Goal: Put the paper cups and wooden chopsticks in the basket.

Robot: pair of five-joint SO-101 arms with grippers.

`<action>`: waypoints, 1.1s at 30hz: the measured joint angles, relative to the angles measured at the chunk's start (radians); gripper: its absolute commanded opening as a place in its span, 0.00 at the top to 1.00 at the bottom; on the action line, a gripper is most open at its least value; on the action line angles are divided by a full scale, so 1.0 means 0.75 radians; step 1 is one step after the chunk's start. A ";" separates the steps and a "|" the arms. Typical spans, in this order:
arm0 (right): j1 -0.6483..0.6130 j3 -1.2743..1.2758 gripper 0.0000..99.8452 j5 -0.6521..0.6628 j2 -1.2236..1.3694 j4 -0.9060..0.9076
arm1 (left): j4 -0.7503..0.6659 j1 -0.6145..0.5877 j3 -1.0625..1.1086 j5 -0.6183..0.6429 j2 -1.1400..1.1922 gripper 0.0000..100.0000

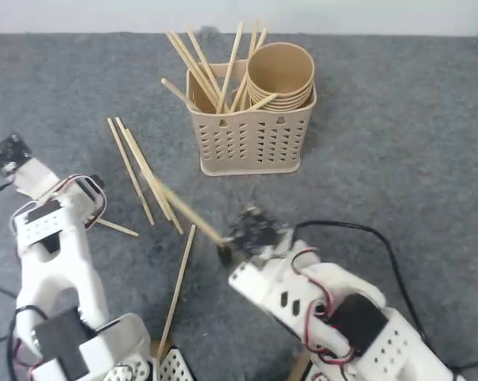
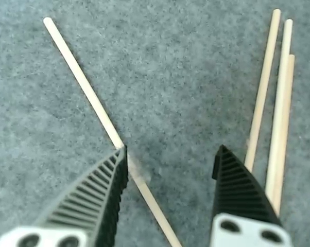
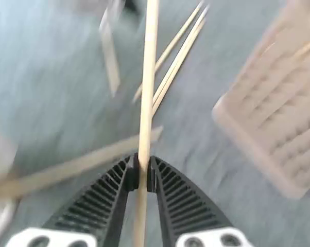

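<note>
On the grey mat [image 1: 398, 143], your basket [image 1: 251, 143] stands upright at the far middle. The paper cups [image 1: 280, 71] are stacked in its right part, and the leaning chopsticks [image 1: 211, 75] fan out of its left part.

Your right gripper [image 3: 143, 165] is at the front middle, clamped on the held chopstick [image 3: 149, 77] with both jaws pressed against it. In the high view that stick runs up and left from the claw, and its far end lies over the loose chopsticks [image 1: 144, 171]. Those lie flat on the mat left of the basket, apart from it. A single chopstick [image 1: 178, 278] lies on the mat just left of the right gripper.

Your left gripper [image 2: 171, 149] is at the left side, jaws spread wide with nothing between them. One fingertip [image 2: 116, 164] sits over a diagonal chopstick [image 2: 85, 87] on the mat; can't tell if it touches. Three side-by-side chopsticks [image 2: 278, 103] lie just beside the other finger.
</note>
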 measured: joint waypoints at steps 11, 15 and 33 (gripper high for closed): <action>0.241 0.000 0.99 -0.014 -0.020 -0.908 | 0.000 0.000 0.000 0.000 0.000 0.75; 0.276 0.000 0.99 -0.047 0.039 -1.260 | 0.000 0.000 0.000 0.000 0.000 0.75; 0.507 -0.518 0.99 -0.086 1.352 -2.201 | 0.000 0.000 0.000 0.000 0.000 0.75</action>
